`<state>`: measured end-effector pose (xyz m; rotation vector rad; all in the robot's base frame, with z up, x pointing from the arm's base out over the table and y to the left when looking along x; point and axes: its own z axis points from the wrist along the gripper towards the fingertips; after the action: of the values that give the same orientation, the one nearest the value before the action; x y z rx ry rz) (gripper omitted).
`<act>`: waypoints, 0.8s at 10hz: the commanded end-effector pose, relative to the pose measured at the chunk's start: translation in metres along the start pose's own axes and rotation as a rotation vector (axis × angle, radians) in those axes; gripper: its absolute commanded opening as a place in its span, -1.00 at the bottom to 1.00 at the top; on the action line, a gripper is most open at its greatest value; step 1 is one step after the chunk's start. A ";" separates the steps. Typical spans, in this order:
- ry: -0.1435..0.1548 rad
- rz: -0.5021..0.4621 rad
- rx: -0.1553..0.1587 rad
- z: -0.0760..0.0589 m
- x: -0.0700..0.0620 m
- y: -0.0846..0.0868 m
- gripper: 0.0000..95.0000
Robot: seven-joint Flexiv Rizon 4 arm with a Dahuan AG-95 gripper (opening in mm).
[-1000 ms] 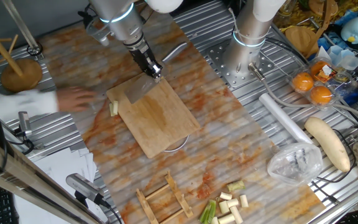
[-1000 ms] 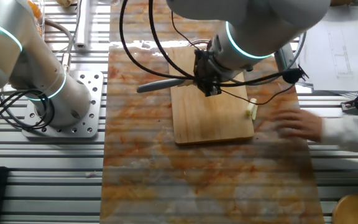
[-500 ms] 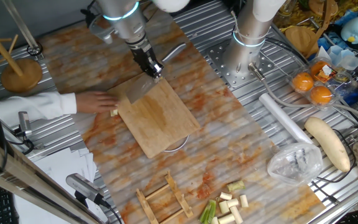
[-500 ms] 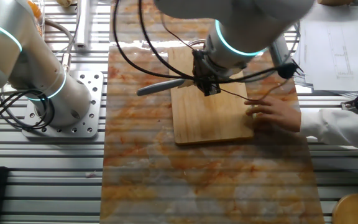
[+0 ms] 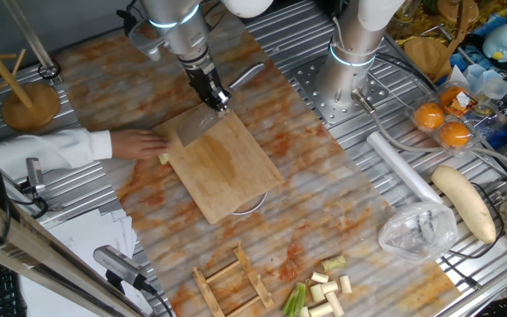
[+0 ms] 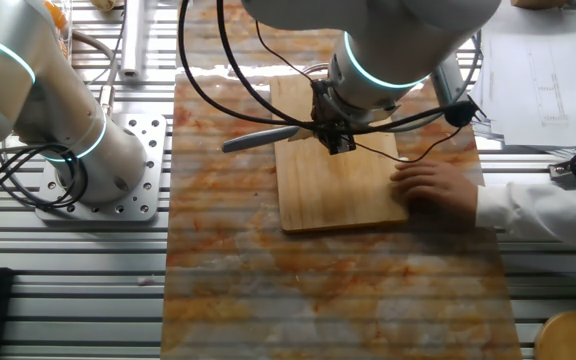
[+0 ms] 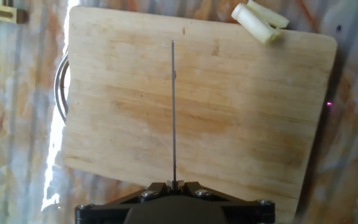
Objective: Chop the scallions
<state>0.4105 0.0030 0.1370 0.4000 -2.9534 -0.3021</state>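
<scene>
While hand point(image 6: 433, 187) sets scallions point(image 7: 258, 23) at board point(image 7: 229, 118) corner, gripper point(image 5: 216, 99) clamped on knife point(image 5: 197, 125); next: bring blade over them, once hand clears.

Wooden cutting board point(image 5: 224, 163) lies at centre of the desk point(image 5: 324, 198), on a marbled orange-white mat. Small wooden rack point(image 5: 229, 283) at 6 o'clock from the board. Crumpled clear plastic bag point(image 5: 416, 232) at 4 o'clock, touching a long white radish point(image 5: 465, 202) on its far side. White roll point(image 5: 399, 166) at 3 o'clock. Two oranges point(image 5: 442, 125) in a clear tray at 2 o'clock. Round wooden stand point(image 5: 30, 104) at 10 o'clock. Paper sheets point(image 5: 86, 242) at 8 o'clock.
</scene>
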 end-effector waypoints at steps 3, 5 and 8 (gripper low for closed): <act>-0.006 -0.001 -0.001 0.000 0.001 0.000 -1.00; -0.006 0.000 -0.001 0.000 0.001 0.000 -1.00; -0.012 0.003 0.000 0.000 0.001 0.000 -1.00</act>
<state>0.4103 0.0030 0.1369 0.3906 -2.9682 -0.3051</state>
